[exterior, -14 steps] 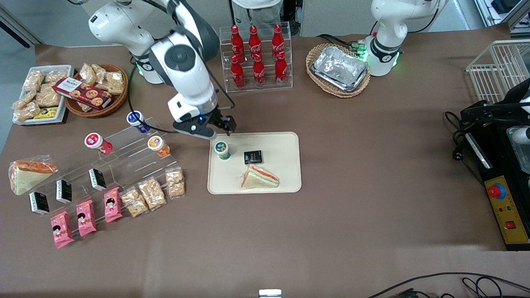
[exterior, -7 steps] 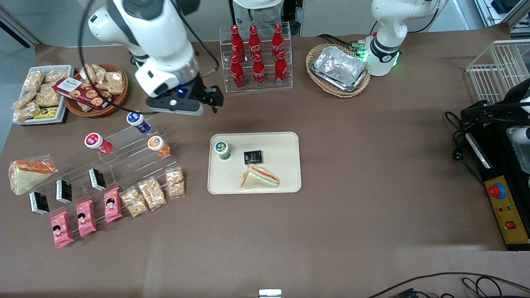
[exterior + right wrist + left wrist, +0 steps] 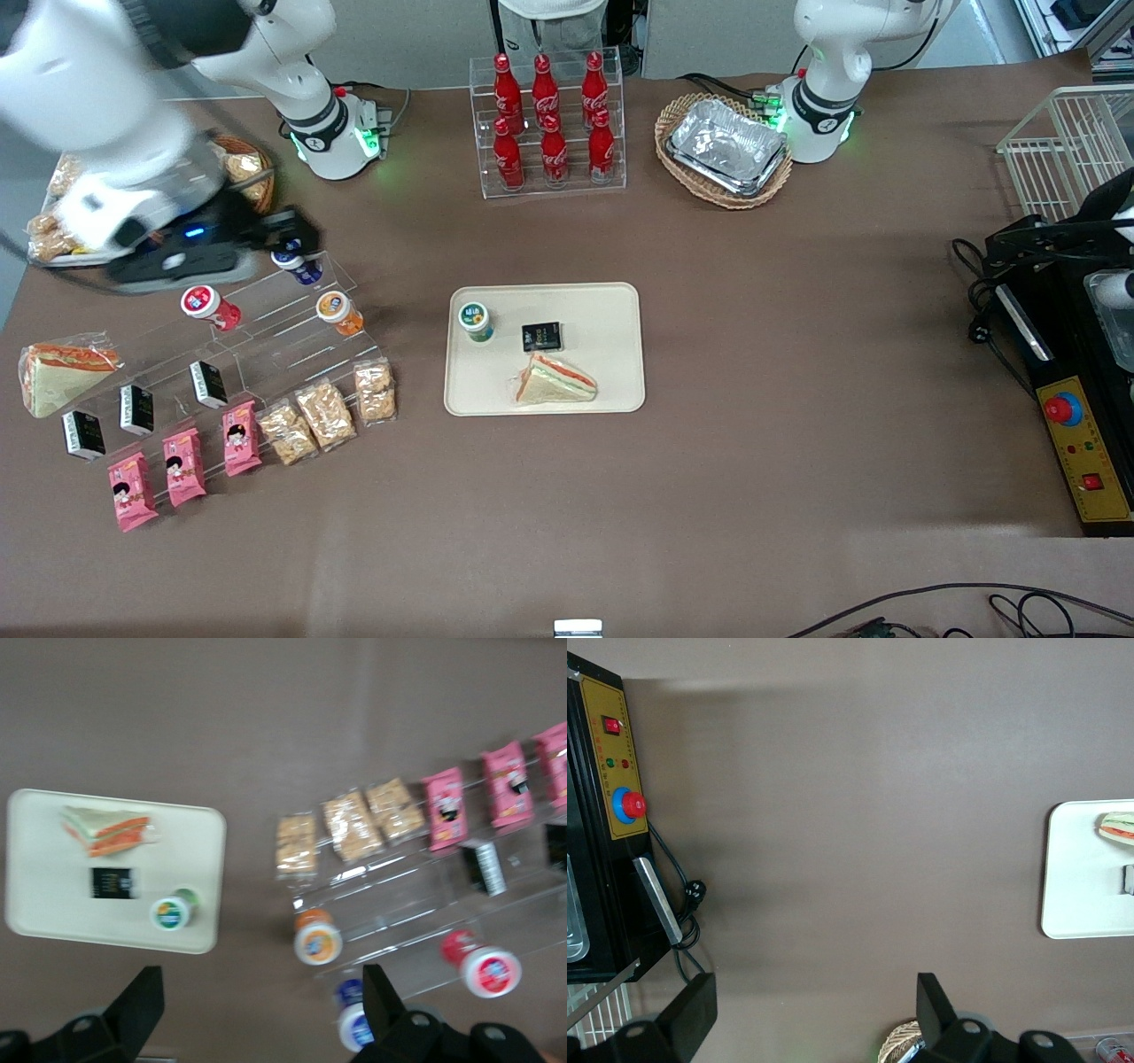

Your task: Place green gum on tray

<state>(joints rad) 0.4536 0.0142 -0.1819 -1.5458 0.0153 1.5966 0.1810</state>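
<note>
The green gum (image 3: 476,321), a small green bottle with a white lid, stands upright on the cream tray (image 3: 611,310), in the tray's corner nearest the working arm. It also shows in the right wrist view (image 3: 171,911) on the tray (image 3: 44,895). My right gripper (image 3: 288,235) is open and empty. It hangs high above the clear stepped stand, over the blue-lidded bottle (image 3: 297,263), well away from the tray toward the working arm's end. Its fingers (image 3: 142,997) frame bare table and the blue bottle (image 3: 356,1020). An edge of the tray shows in the left wrist view (image 3: 1081,895).
A sandwich (image 3: 556,379) and a black packet (image 3: 541,337) lie on the tray. The stand holds an orange bottle (image 3: 339,312), a red bottle (image 3: 209,304), black boxes and snack packs. A cola rack (image 3: 549,124) and a wicker basket of foil trays (image 3: 725,149) stand farther from the camera.
My gripper has risen from high above the green gum on the tray and swung away toward the working arm's end, over the stand. The gum stays on the tray.
</note>
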